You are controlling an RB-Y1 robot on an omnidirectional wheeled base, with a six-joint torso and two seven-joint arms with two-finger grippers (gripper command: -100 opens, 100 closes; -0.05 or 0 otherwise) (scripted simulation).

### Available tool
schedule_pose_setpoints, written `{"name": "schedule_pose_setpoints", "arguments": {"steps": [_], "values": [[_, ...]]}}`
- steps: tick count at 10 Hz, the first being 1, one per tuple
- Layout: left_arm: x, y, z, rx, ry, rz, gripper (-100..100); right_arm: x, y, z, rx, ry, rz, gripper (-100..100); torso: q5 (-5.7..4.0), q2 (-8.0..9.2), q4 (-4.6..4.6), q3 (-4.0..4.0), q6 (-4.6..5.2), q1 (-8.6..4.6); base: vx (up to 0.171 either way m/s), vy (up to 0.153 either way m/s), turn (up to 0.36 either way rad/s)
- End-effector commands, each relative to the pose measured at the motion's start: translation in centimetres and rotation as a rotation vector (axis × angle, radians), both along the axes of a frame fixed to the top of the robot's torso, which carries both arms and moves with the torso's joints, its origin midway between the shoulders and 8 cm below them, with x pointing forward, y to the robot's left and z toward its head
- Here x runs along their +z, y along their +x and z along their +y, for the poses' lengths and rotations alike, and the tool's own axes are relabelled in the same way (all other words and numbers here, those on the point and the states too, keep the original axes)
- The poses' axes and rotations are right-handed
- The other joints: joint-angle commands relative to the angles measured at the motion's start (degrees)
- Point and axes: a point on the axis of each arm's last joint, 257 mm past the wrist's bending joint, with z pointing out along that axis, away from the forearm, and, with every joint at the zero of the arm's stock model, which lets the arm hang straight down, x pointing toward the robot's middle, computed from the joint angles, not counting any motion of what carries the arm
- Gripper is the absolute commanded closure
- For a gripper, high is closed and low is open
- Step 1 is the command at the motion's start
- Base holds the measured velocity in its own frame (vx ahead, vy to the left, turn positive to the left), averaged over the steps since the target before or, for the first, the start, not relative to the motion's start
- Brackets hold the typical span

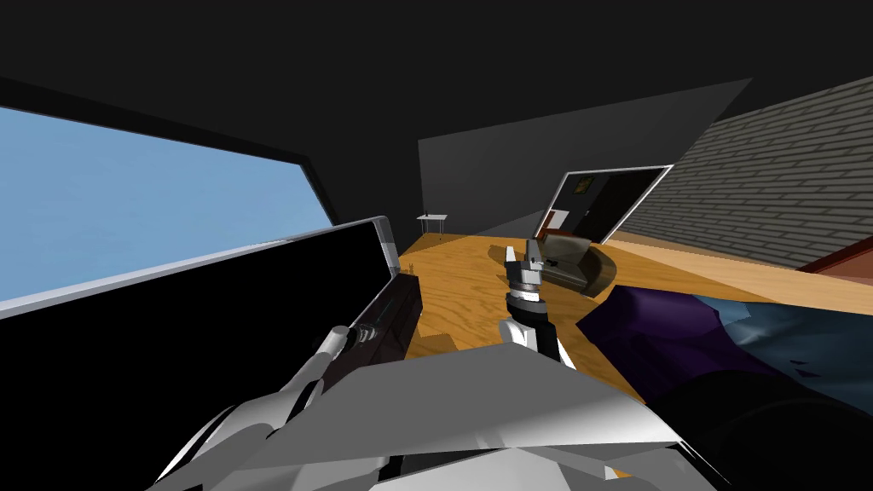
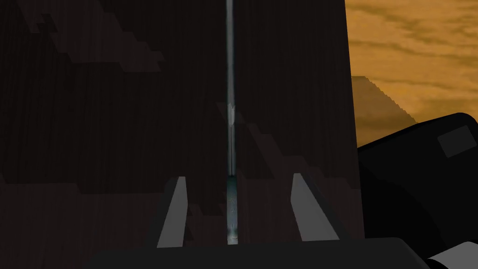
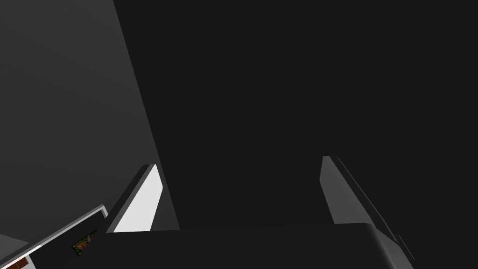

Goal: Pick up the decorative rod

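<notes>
In the lower left of the head frame, our left arm reaches out over a dark wood table that runs along the foot of a large black screen. In the wrist picture, the left claw is spread wide, its two blades apart with nothing between them but the rod. The rod lies flat on the table, running straight away from the claw, with a blade on either side and neither blade touching it. Its far end is out of sight.

The rod is thin, straight and grey with a dull sheen. We judge it stiff, light and smooth, so it may roll or slip under a loose grip. It stands little above the table, so the blades would have to come down close to the surface before they close. Its near end sits right at the claw. A hold there would probably let the long part droop, so further along its length looks the better place.

The orange wood floor shows past the table's edge. Near the middle of the head frame, our right claw is held up and idle, its blades apart and empty.
</notes>
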Motion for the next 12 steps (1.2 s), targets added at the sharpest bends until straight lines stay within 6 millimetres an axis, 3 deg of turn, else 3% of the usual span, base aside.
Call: {"name": "schedule_pose_setpoints", "arguments": {"steps": [1, 4, 5, 6, 10, 12], "values": [[0.0, 0.0, 0.0, 0.0, 0.0, 0.0, 100, 0.0, 0.0, 0.0, 0.0, 0.0, 0.0, 0, 0.0, 0.0, 0.0, 0.0, 0.0, 0.0, 0.0, 0.0, 0.0], [0.0, 0.0, -0.1, 0.0, -0.002, 0.0, 100, 0.0, 0.0, 0.0, 0.0, 0.0, 0.0, 0, 0.0, -0.02, -0.02, -0.02, 0.0, 0.0, 0.0, 0.0, 0.0], [0.0, 0.0, -0.1, 0.0, -0.003, 0.0, 0, 0.0, 0.0, 0.0, 0.0, 0.0, 0.0, 0, 0.0, -0.02, -0.02, -0.02, 0.0, 0.0, 0.0, 0.0, 0.0], [0.1, 0.6, -0.9, -0.006, -0.003, 0.002, 100, 0.0, 0.0, 0.0, 0.0, 0.0, 0.0, 0, 0.0, -0.03, -0.02, -0.03, 0.0, 0.0, -0.019, 0.018, 0.078], [0.5, 2.4, -2.8, -0.027, -0.004, -0.004, 100, 0.0, 0.0, 0.0, 0.0, 0.0, 0.0, 0, 0.02, 0.1, -0.03, 0.03, -0.05, 0.17, -0.033, 0.036, 0.059], [0.7, 4.2, -5.5, -0.051, -0.007, 0.008, 100, 0.0, 0.0, 0.0, 0.0, 0.0, 0.0, 0, 0.06, 0.07, -0.04, 0.01, -0.03, 0.18, -0.046, 0.056, 0.117]]}}
